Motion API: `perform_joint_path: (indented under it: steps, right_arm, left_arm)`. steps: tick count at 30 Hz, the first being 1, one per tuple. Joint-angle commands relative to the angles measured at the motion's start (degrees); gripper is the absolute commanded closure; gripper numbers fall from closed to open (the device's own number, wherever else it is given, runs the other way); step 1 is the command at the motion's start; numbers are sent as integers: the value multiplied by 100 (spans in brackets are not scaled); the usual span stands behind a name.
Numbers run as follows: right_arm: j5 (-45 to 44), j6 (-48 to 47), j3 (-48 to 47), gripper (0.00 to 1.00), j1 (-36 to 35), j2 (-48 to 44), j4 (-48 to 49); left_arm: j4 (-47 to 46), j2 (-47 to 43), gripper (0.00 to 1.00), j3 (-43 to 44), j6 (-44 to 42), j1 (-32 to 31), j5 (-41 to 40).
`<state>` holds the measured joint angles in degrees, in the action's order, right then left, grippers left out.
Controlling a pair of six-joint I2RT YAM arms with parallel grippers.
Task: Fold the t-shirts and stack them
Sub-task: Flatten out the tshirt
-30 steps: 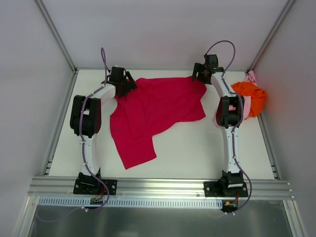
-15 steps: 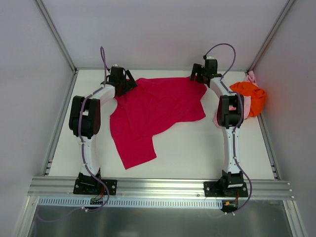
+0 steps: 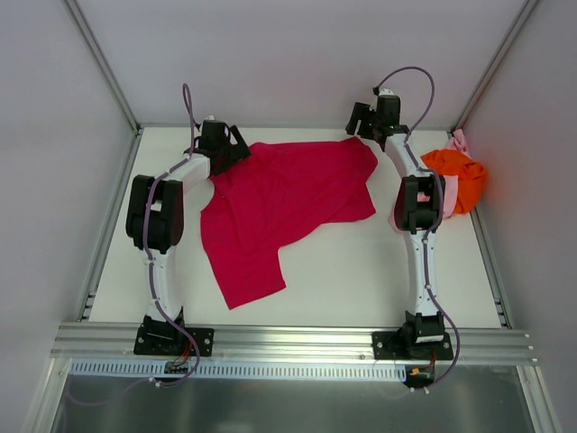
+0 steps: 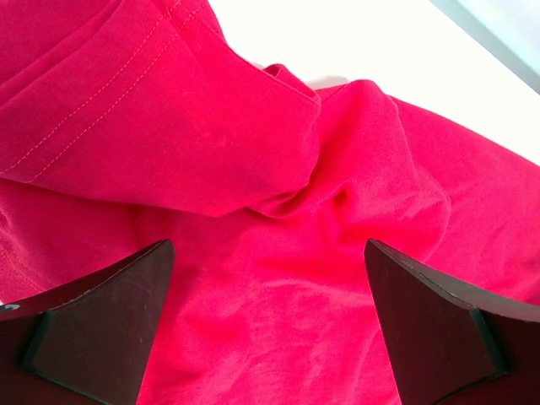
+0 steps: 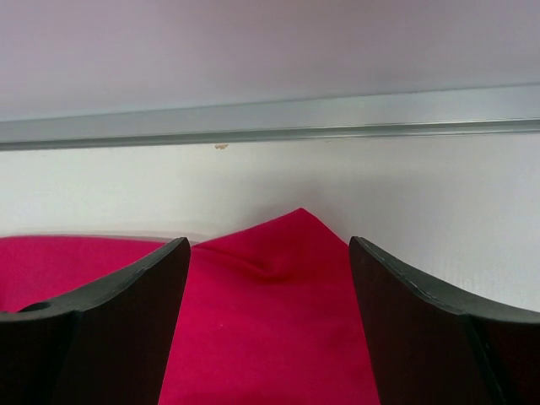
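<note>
A crimson t-shirt [image 3: 288, 198] lies spread and rumpled on the white table [image 3: 361, 271]. My left gripper [image 3: 236, 152] is at its far left edge. In the left wrist view this gripper [image 4: 268, 246] is open, its fingers [image 4: 101, 325] wide apart just above a hemmed fold of the crimson t-shirt [image 4: 278, 194]. My right gripper [image 3: 359, 124] hovers at the far right corner. It is open too [image 5: 268, 245], with the pointed corner of the crimson t-shirt [image 5: 278, 312] lying loose between its fingers [image 5: 422, 329]. An orange t-shirt [image 3: 455, 170] is bunched on a pale pink t-shirt [image 3: 449, 200] at the far right.
The enclosure's back wall and its metal rail [image 5: 270, 131] run close behind the right gripper. Side walls [image 3: 108, 207] bound the table left and right. Both arm bases [image 3: 171, 338] sit on the near rail.
The left gripper's jaws have spread wider over the cloth. The right gripper has lifted and drawn back toward the rear wall, with the shirt's far right corner loose between its open fingers.
</note>
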<state>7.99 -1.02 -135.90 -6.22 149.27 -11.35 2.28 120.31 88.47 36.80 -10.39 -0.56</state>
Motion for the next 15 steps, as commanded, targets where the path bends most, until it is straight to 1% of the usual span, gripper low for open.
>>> perform_joint_path:
  steps: [1,4,5,8,11,13,15]
  right_arm:
    - [246,-21,-130,19,42,-65,-86]
    - [431,75,-104,18,42,-100,-121]
    - [501,84,-113,18,42,-83,-130]
    - [869,365,-69,18,42,-74,-209]
    - [1160,540,36,18,51,-100,-236]
    - [1292,637,264,18,51,-188,-104]
    - [1485,821,449,18,51,-240,54]
  left_arm:
    - [-176,-385,1,92,-50,46,-181]
    - [-202,-403,1,48,-6,46,-339]
    - [-359,-368,1,83,-6,55,-375]
    - [-264,-158,1,382,-15,55,-514]
    - [-316,27,7,505,38,55,-673]
    - [-264,273,14,794,91,55,-718]
    - [130,597,17,1240,213,125,-753]
